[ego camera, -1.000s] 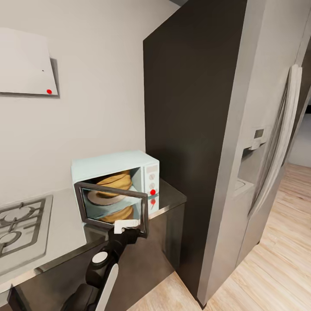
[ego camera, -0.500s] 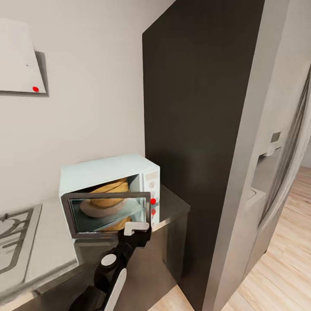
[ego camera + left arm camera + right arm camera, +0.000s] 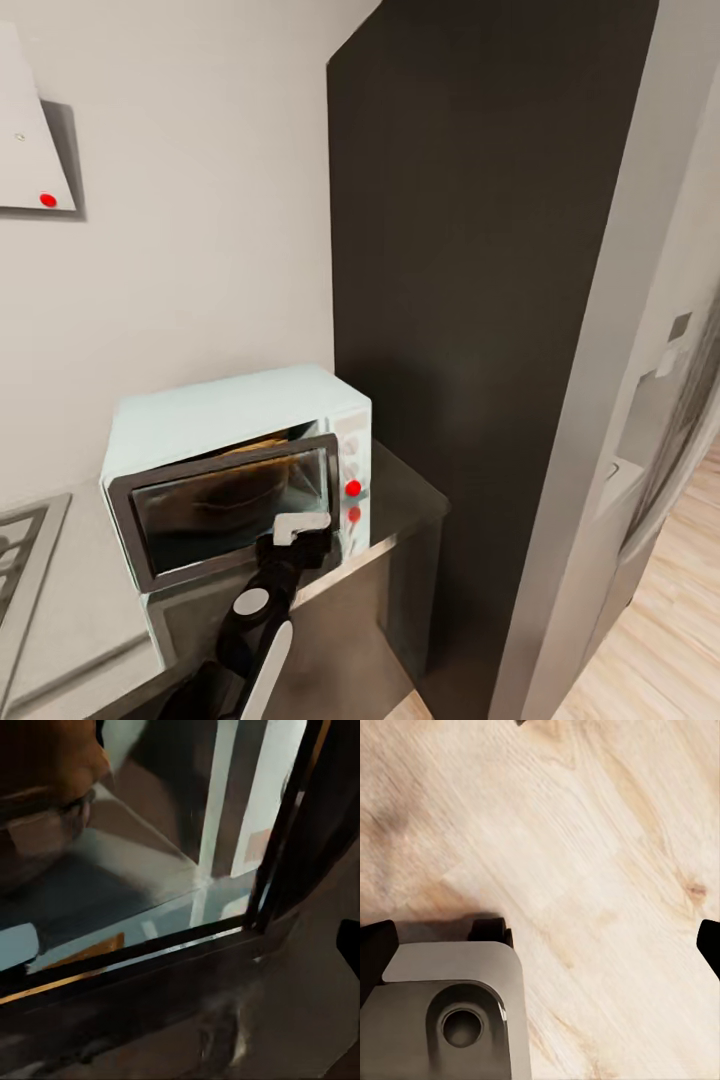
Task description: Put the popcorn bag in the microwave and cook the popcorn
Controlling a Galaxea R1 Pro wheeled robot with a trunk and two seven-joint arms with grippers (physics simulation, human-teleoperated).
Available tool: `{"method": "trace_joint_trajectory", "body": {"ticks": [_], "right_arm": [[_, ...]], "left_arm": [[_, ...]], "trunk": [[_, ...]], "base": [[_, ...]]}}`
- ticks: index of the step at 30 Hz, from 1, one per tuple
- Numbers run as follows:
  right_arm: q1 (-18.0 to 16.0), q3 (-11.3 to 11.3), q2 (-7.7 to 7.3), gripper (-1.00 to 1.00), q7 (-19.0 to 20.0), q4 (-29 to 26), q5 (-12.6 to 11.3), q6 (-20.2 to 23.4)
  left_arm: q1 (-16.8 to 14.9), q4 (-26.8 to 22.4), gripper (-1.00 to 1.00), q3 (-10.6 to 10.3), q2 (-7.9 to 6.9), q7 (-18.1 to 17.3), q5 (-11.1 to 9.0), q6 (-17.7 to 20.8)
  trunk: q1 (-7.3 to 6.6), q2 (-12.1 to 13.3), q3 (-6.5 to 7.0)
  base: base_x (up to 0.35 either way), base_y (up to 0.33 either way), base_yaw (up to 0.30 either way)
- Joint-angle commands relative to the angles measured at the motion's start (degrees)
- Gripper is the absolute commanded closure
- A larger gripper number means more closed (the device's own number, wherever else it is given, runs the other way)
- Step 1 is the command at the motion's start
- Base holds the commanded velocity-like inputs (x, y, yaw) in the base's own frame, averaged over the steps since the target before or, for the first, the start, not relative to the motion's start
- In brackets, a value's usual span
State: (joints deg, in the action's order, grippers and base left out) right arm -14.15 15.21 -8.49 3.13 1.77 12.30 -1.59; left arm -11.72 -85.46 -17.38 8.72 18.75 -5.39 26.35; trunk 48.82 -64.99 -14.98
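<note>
Microwave (image 3: 230, 470): on countertop (image 3: 400, 505), door nearly closed, hinged low, top edge ajar. Bag (image 3: 235, 480): inside, dim behind glass. Left tool (image 3: 297, 532): against door's lower right corner, at 5 o'clock from bag; grip state indiscernible. Right tool (image 3: 540, 937): spread wide, over floor (image 3: 607, 855).

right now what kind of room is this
Most likely a home kitchen: a small pale blue-white microwave stands on a grey steel-like countertop, a gas hob's corner lies beside it, with light wood flooring below.
</note>
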Motion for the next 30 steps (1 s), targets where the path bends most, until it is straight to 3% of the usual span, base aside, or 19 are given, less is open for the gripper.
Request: {"method": "trace_joint_trajectory", "body": {"ticks": [1, 17, 30], "right_arm": [[-0.09, 0.48, -0.04, -1.0, 0.12, 0.16, 0.53, -0.17], [-0.09, 0.49, -0.12, -1.0, 0.12, 0.16, 0.53, -0.08], [-0.09, 0.43, 0.04, -1.0, 0.12, 0.16, 0.6, -0.16]], "left_arm": [[-0.06, -0.05, -1.0, -0.11, -0.02, 1.05, -0.5, 0.19], [-0.06, -0.07, -1.0, -0.14, 0.02, 1.78, -0.56, 0.22], [-0.06, -0.13, -1.0, -0.31, 0.16, 3.96, -0.83, 0.28]], "trunk": [[0.02, -0.04, -0.07], [0.02, -0.04, -0.07], [0.02, -0.04, -0.07]], "base": [[0.186, 0.0, 0.0], [0.121, 0.0, 0.0], [-0.315, 0.0, 0.0]]}}
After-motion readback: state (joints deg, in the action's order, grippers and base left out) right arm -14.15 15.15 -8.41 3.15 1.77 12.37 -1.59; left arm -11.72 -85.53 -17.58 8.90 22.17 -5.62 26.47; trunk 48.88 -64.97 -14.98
